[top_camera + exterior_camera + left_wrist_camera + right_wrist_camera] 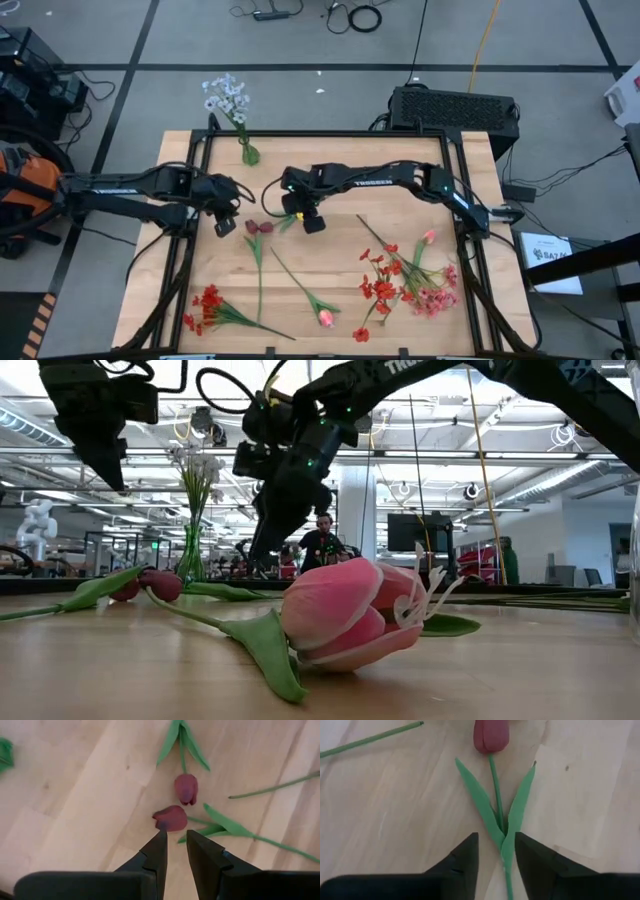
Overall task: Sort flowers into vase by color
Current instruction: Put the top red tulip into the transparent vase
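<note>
Hovering over the table centre, right gripper (493, 855) has fingers spread, a dark red tulip's (491, 736) stem and leaves between them, not pinched | left gripper (173, 844) slightly parted, empty, tips well above a second dark red bud (170, 817) | both tulips flat on wooden table (330, 250)

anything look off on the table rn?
Nothing damaged or spilled. Only the white sprig stands in the vase; the red clusters, pink clusters and both dark red tulips lie loose on the table. The right pincer, open, straddles one tulip's stem.
</note>
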Tool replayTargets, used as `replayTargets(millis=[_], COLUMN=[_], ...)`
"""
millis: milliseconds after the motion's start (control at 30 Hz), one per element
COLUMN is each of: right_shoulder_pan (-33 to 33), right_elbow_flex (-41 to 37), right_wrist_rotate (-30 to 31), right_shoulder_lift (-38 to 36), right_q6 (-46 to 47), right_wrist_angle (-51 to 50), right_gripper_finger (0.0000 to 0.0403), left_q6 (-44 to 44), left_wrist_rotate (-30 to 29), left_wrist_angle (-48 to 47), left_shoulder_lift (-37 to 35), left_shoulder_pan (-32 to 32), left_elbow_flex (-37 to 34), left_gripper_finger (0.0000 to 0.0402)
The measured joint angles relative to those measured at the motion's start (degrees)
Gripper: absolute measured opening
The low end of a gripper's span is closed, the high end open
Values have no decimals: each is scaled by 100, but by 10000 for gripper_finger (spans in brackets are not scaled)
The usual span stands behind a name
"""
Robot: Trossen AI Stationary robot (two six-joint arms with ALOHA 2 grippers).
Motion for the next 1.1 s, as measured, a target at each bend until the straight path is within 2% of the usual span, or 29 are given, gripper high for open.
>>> replayTargets(millis=[233,433,567,733,967,1100], right_shoulder_pan=[-120,-178,-175,-150,-194,-200], right_elbow_flex=[4,16,35,28,90,139], right_wrist_rotate=[9,-12,-65,-33,666,1400], right_shoulder_lift=[310,640,713,674,423,-228], right_q6=[110,296,420,693,1896,2640], right_wrist_angle=[408,342,213,100,11,-100], right_gripper_finger=[167,171,134,19,4,3], left_q6=[245,598,928,978,937,934], left_wrist_rotate=[-262,-491,-583,-664,-670,-669], left_wrist_angle=[24,22,45,44,44,109], left_shoulder_lift=[-205,-229,-229,-229,-226,-221], left_shoulder_pan=[2,2,7,7,7,7], left_elbow_flex=[0,0,0,0,2,2], left_gripper_finger=[79,79,79,79,79,79])
